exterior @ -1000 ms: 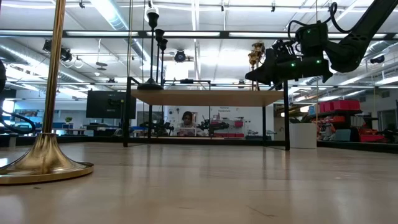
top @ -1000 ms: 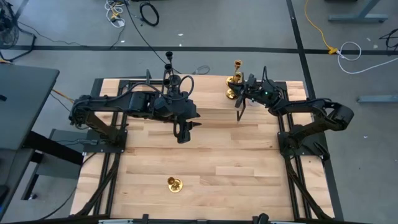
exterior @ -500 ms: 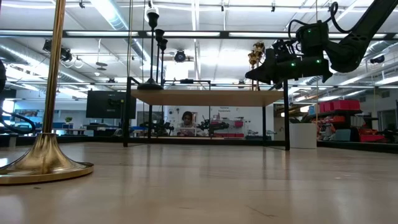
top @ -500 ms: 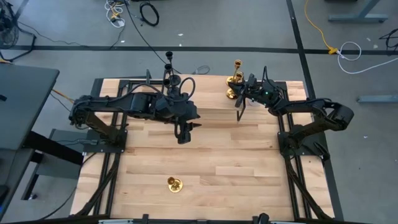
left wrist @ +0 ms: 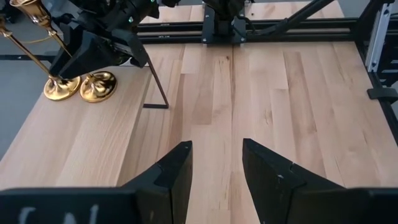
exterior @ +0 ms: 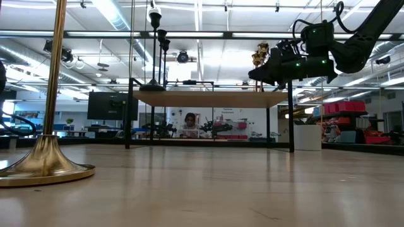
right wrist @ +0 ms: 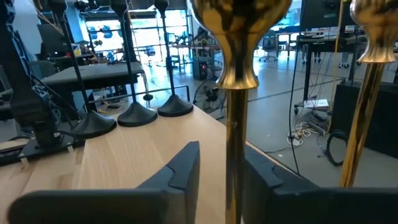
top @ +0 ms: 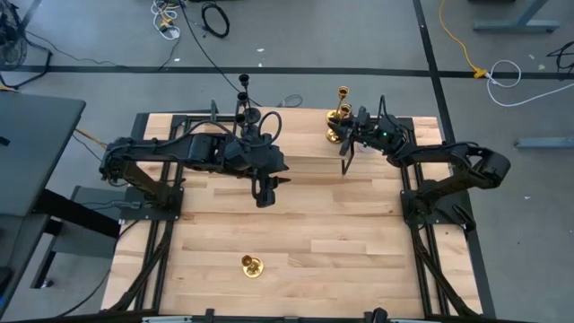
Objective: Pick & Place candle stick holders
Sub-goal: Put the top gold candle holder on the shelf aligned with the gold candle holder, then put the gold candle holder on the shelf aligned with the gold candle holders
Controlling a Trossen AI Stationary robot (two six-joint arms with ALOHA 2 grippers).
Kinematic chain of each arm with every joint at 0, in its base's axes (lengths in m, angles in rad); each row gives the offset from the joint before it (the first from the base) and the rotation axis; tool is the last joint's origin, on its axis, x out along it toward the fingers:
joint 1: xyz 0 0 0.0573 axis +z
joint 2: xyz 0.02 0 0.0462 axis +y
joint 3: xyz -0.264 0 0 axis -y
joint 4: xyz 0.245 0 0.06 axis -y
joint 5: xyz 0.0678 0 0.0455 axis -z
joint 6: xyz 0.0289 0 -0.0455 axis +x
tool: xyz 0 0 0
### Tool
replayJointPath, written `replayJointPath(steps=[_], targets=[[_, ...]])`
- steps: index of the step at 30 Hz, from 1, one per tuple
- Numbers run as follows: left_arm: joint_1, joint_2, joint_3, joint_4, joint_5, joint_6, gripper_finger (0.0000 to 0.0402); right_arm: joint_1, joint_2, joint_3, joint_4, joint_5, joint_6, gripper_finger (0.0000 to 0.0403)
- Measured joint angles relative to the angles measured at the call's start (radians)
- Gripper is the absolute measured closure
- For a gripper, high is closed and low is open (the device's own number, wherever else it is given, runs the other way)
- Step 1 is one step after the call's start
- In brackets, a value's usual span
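Note:
Two gold holders (top: 339, 112) (top: 334, 135) stand upright on their round bases on the raised wooden shelf (top: 296, 135) at the far right. Three black holders (top: 242, 106) stand on the shelf's left part; their bases show in the right wrist view (right wrist: 137, 115). A third gold holder (top: 252, 266) stands on the table near its front edge. My right gripper (right wrist: 221, 152) is open, its fingers on either side of one gold holder's stem (right wrist: 234, 124), with a gap showing on one side. My left gripper (left wrist: 216, 149) is open and empty over the table's middle (top: 265, 193).
The second gold holder's stem (right wrist: 367, 93) stands close beside my right gripper. The near gold holder's base (exterior: 44, 165) fills the low view's left. Bare wood lies between the shelf and the near holder. A person sits far off in the room (exterior: 189, 120).

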Motion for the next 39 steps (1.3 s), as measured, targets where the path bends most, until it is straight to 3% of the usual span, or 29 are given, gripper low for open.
replayJointPath(steps=[5,13,27,32,39], targets=[[0.000,0.000,0.000,-0.001,0.002,-0.006,0.0259,0.000,-0.052,0.000,-0.028,-0.020,-0.018,0.0264],[0.000,0.000,0.000,-0.001,0.007,-0.007,0.0259,0.000,-0.238,0.000,-0.247,-0.025,-0.074,0.0223],[-0.005,-0.001,0.000,-0.006,0.008,-0.008,0.0259,0.000,-0.569,-0.001,-0.648,0.063,-0.151,0.0220],[-0.006,-0.001,0.000,-0.015,0.008,-0.012,0.0259,0.015,-0.649,-0.001,-0.789,-0.027,-0.131,0.0220],[-0.023,-0.002,0.000,-0.079,0.013,-0.027,0.0259,0.108,-0.740,-0.001,-0.882,-0.236,-0.077,0.0220]])
